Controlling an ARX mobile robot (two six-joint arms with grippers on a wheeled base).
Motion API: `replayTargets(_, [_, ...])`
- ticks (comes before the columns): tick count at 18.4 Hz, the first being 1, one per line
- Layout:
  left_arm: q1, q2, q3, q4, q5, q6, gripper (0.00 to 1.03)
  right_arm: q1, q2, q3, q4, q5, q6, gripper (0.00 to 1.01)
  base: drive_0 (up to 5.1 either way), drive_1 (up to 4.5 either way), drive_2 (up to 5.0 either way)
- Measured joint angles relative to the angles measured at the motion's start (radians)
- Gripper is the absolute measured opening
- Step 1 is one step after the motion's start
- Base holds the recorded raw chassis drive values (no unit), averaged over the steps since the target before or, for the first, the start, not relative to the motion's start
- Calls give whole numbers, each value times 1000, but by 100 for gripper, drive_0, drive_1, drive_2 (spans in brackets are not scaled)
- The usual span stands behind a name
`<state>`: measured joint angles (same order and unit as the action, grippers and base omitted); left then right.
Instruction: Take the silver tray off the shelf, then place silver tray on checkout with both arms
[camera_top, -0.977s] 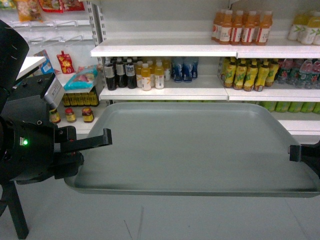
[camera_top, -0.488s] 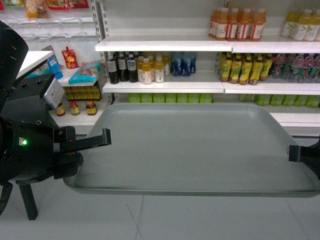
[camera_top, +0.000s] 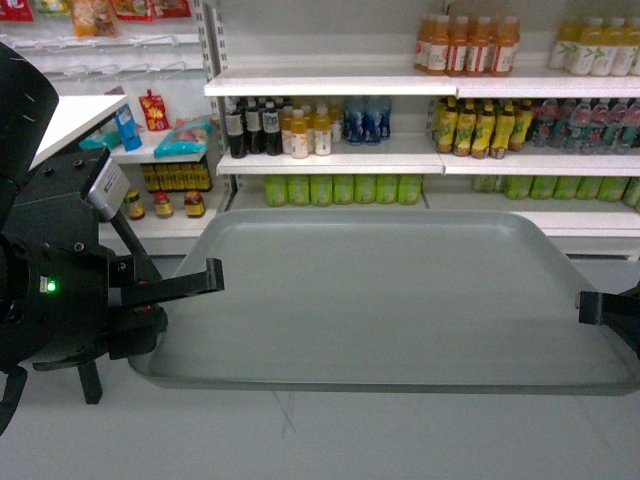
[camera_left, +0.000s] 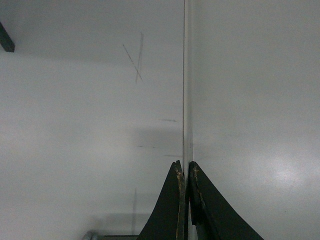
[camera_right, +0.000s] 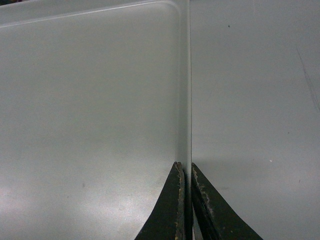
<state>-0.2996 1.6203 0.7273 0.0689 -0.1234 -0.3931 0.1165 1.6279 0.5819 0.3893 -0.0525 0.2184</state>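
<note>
I hold the silver tray (camera_top: 385, 300) flat in the air above the floor (camera_top: 300, 440), away from the shelf (camera_top: 330, 88), with my left end effector (camera_left: 184, 172) and right end effector (camera_right: 184, 172) each pinched tight on an opposite rim.

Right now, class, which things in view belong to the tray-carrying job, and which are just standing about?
Job: tray; left gripper and right gripper, each clamped on a tray edge.

Standing about: orange bottles, dark bottles, green bottles, small jars, snack packets.
</note>
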Motion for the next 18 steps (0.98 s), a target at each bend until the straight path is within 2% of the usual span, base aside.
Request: replayTargets(18, [2, 0, 0, 0, 0, 0, 3, 1, 0, 0, 0, 0, 2, 2, -494, 251, 251])
